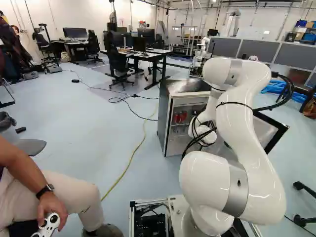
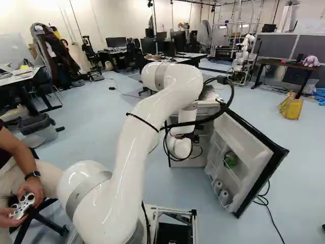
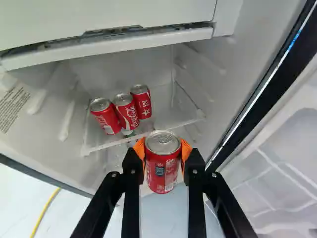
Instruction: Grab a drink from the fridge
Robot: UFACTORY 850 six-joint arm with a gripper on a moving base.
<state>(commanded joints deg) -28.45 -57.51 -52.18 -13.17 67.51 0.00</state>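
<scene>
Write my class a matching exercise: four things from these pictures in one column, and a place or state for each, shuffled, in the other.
Things
1. Nearest can
2. Group of three cans
3. Yellow cable
4. Fridge door

Places and states
A. Lying on the floor
B. Gripped between the orange pads of the gripper
C. Swung open
D. Standing on a shelf inside the fridge

Right pairs: 1-B, 2-D, 3-A, 4-C
</scene>
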